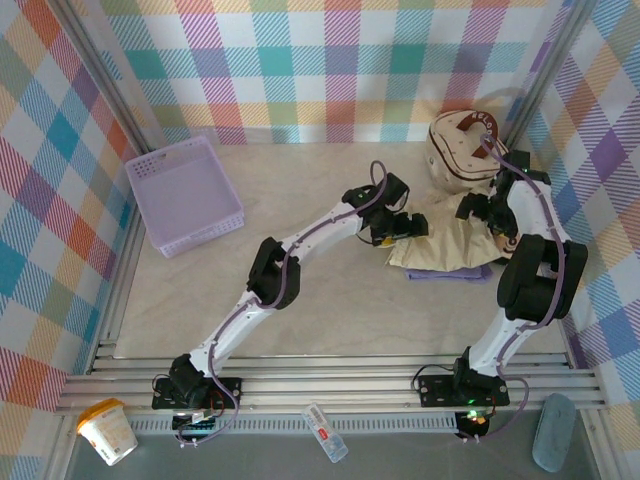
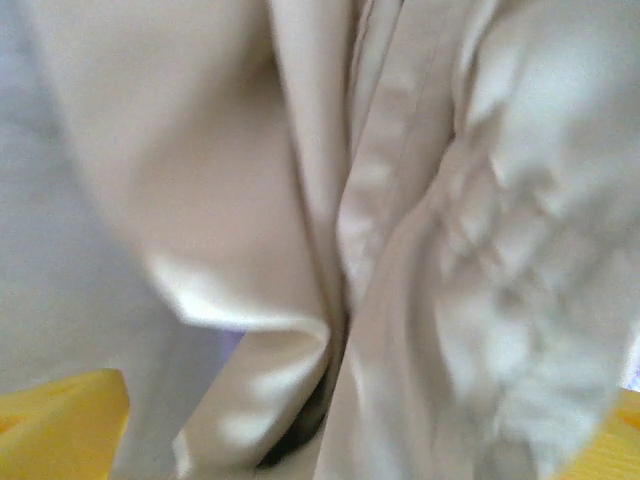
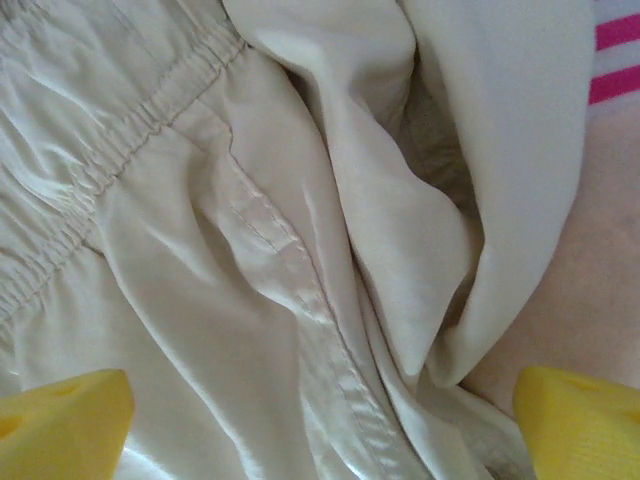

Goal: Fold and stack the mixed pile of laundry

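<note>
Beige garment lies on the purple T-shirt at the table's right side, near the back corner. Left gripper and right gripper are both spread wide over it, gripping nothing. Probably mid-fold; the next move needs a clean edge grasp.

- A lavender perforated basket sat on the beige table, well to the left of the left pincer.
- A cream round case with a brown handle stood just beyond the right pincer.
- A white-and-orange cup stood far nearer than the left pincer and well to its left.
- A grey-blue oblong pad lay far nearer than the right pincer, slightly to its right.
- Pastel plaid walls rose beyond both pincers.
</note>
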### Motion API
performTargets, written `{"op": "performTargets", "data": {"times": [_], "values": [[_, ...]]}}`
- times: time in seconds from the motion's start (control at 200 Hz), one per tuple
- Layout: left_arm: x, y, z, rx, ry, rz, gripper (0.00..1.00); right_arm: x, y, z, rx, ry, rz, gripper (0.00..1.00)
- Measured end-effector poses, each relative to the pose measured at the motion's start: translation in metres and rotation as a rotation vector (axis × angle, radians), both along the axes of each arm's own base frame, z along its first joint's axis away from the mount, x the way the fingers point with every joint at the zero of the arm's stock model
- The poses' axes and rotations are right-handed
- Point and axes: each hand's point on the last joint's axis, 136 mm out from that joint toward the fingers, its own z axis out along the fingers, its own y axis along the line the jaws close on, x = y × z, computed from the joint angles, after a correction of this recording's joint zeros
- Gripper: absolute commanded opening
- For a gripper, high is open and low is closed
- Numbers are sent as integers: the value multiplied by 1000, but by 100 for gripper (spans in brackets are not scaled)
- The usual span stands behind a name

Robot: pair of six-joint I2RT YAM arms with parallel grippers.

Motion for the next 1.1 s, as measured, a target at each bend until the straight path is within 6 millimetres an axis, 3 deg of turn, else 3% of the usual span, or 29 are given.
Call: {"op": "performTargets", "data": {"times": [0.085, 0.21, 0.34, 0.445, 0.505, 0.62, 0.79, 0.975, 1.1], "values": [[-3, 27, 17, 68, -34, 0, 100, 0, 2, 14, 2, -44, -3, 99], [-7, 85, 67, 139, -131, 23, 100, -6, 17, 41, 27, -172, 11, 99], [0, 177, 119, 199, -265, 136, 100, -17, 52, 47, 47, -312, 104, 99], [-1, 259, 129, 285, -336, 256, 100, -27, 80, 26, 89, -377, 177, 99], [-7, 305, 119, 361, -358, 320, 100, -29, 85, 8, 107, -396, 192, 99], [-27, 371, 81, 520, -352, 372, 100, -32, 90, -27, 101, -407, 208, 99], [-47, 445, 26, 703, -309, 419, 100, -22, 110, -50, -20, -511, 329, 99], [-61, 492, -11, 815, -444, 451, 100, -2, 114, -47, -166, -671, 378, 99], [-65, 510, -28, 813, -524, 499, 100, -8, 107, -54, -180, -754, 361, 99]]}}
